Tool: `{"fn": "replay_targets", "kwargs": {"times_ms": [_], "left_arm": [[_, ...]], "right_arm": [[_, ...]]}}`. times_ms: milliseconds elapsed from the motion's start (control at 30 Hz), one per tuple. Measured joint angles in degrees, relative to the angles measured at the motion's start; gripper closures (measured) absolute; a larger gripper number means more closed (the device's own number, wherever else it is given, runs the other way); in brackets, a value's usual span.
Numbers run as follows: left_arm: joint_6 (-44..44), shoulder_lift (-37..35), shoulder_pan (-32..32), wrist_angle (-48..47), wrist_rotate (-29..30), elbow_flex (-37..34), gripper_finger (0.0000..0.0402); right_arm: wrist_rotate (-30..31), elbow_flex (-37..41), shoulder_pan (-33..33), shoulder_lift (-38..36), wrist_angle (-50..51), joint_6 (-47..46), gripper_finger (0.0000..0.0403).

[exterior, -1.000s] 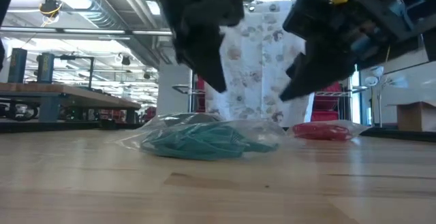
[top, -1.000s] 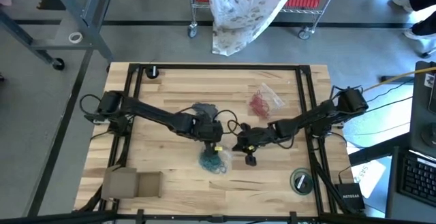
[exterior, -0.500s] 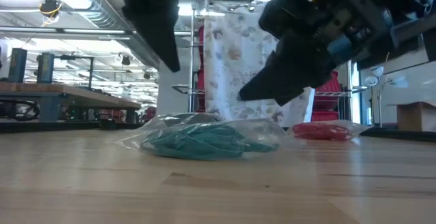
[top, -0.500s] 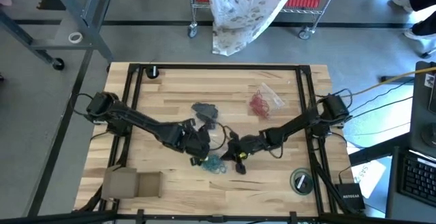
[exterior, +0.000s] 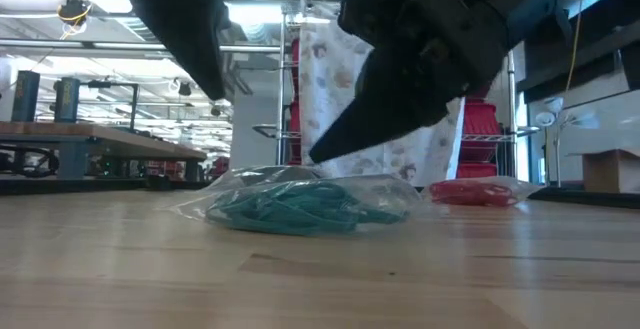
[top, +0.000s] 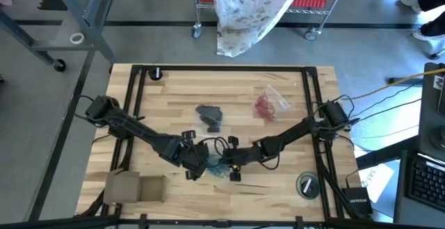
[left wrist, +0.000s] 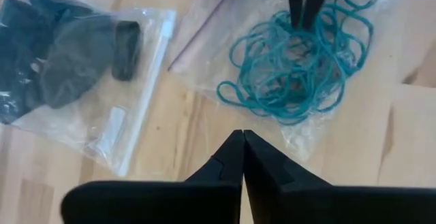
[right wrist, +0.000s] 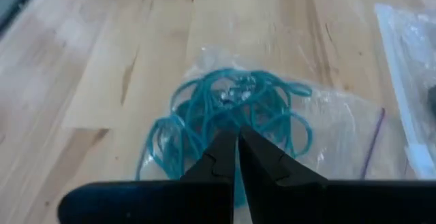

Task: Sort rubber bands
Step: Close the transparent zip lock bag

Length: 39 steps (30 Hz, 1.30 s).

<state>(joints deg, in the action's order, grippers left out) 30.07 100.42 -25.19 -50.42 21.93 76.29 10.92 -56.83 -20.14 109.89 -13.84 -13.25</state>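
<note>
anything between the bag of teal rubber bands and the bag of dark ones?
Nothing: only bare wooden table separates the clear bag of teal rubber bands from the clear bag of dark rubber bands, per the left wrist view.

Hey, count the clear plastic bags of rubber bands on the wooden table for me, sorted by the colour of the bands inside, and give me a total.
Clear plastic bag of teal rubber bands: 1
Clear plastic bag of dark grey rubber bands: 1
Clear plastic bag of red rubber bands: 1
Total: 3 bags
</note>
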Motion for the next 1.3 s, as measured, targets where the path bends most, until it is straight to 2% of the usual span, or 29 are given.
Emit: {"fn": "replay_targets", "kwargs": {"times_ms": [167, 467, 667, 933, 1133, 1300], "left_arm": [[0.8, 0.0, 0.0, -0.1, 0.2, 0.0, 0.0400], [2.3, 0.0, -0.4, -0.1, 0.1, 0.0, 0.0400], [2.9, 0.0, -0.7, 0.0, 0.3, 0.0, 0.0400], [3.2, 0.0, -0.8, 0.2, 0.3, 0.1, 0.0400], [3.3, 0.0, -0.8, 0.4, 0.8, 0.1, 0.0400], [3.9, 0.0, -0.6, 3.8, 3.7, 0.1, 0.0400]], "right_arm": [[0.7, 0.0, 0.4, 0.0, 7.8, 0.9, 0.0388], [9.2, 0.7, 2.0, -1.7, 24.9, 3.6, 0.0388], [9.5, 7.0, 7.9, -6.8, 26.2, 6.4, 0.0388], [9.5, 13.0, 20.3, -12.8, 26.6, 20.6, 0.0388], [6.1, 11.8, 24.5, -18.5, 29.8, 23.9, 0.0388], [-2.0, 10.9, 22.9, -27.7, 32.8, 17.6, 0.0388]]}}
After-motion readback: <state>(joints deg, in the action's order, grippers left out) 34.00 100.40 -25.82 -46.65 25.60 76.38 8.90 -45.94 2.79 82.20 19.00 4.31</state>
